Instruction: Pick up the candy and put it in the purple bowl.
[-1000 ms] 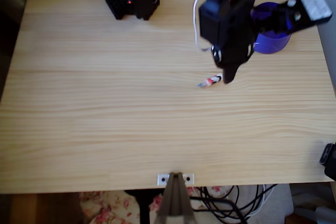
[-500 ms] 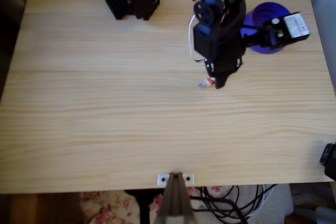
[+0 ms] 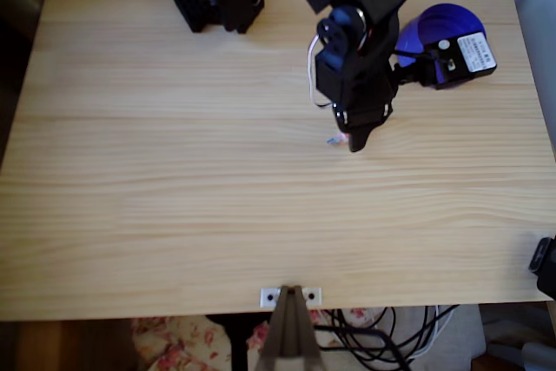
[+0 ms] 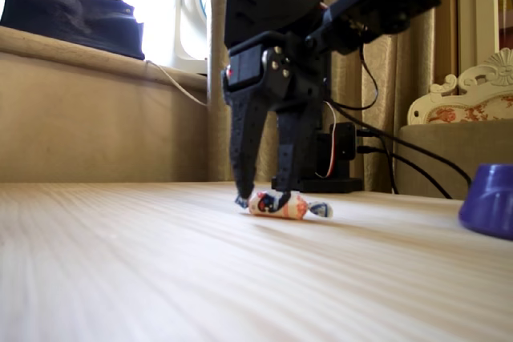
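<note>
From overhead I see the gripper (image 3: 355,138) pointing down at mid-table, covering most of the candy (image 3: 333,140); one pale wrapper end pokes out left. Bowl (image 3: 434,28) sits near the far right edge, partly under the arm. Low fixed view: gripper (image 4: 260,199) fingers spread, tips at the table (image 4: 160,278), straddling the candy (image 4: 280,206), not yet pinched. Bowl (image 4: 490,198) well right.

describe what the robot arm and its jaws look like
The arm is all black plastic with blocky, angular segments. A white cable loops along its side, and a white printed label marks one black motor block. The gripper ends in two long, slim black jaws that taper downward, with round screw heads above them.
</note>
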Motion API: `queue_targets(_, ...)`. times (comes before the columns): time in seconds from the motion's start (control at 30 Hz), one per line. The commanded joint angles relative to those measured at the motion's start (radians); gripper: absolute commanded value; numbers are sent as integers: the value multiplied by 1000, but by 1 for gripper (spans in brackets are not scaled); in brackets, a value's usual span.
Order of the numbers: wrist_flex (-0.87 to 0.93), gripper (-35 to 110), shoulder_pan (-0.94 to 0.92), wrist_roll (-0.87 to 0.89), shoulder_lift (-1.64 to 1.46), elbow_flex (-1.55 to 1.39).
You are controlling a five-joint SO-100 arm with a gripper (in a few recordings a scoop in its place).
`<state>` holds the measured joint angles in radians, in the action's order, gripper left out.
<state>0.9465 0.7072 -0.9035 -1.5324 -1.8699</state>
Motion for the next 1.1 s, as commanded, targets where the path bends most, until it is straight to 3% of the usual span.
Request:
queue_targets(0.0, -15, 14, 25, -2, -15, 17)
queue_targets(0.57, -12, 2, 28, 57, 100, 121)
queue_targets(0.83, 236, 2, 15, 249, 26, 499)
queue_targets(1.07, 367, 2, 187, 451, -37, 730)
